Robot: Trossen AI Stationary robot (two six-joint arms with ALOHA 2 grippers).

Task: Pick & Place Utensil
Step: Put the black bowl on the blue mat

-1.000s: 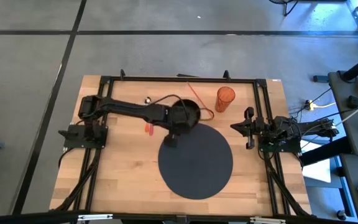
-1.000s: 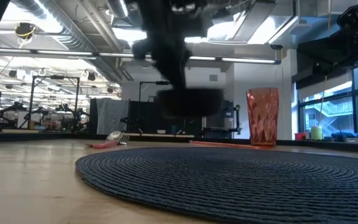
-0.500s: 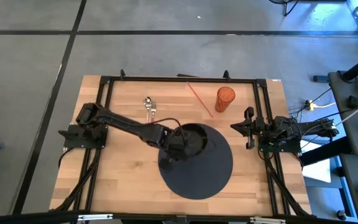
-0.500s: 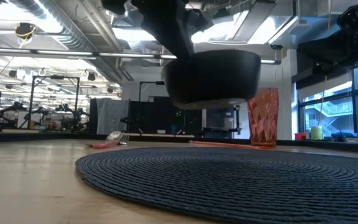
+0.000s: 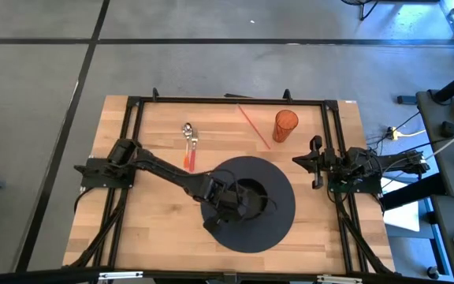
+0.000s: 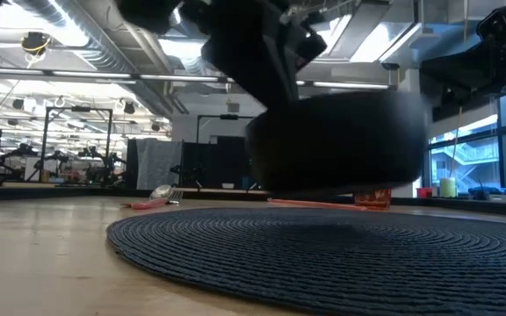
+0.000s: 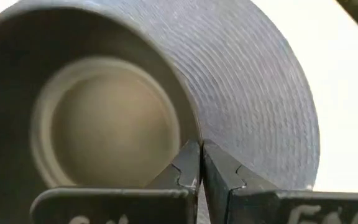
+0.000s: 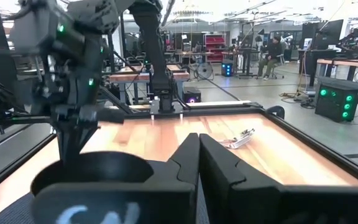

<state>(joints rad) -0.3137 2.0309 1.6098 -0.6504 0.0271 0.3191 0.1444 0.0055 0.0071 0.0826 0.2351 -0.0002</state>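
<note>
Overhead and table-level views share the black bowl [image 5: 247,199] [image 6: 336,145]; 2 wrist cameras sit close.

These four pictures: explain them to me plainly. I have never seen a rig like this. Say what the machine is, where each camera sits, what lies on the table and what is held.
Two robot arms work at a wooden table. One camera looks straight down, one sits at table height, one rides each wrist. The left gripper pinches the rim of a black bowl, carrying it just above a round dark mat. The right gripper waits shut at the table's edge. Also there: a red-handled utensil, an orange cup and a thin red stick.
</note>
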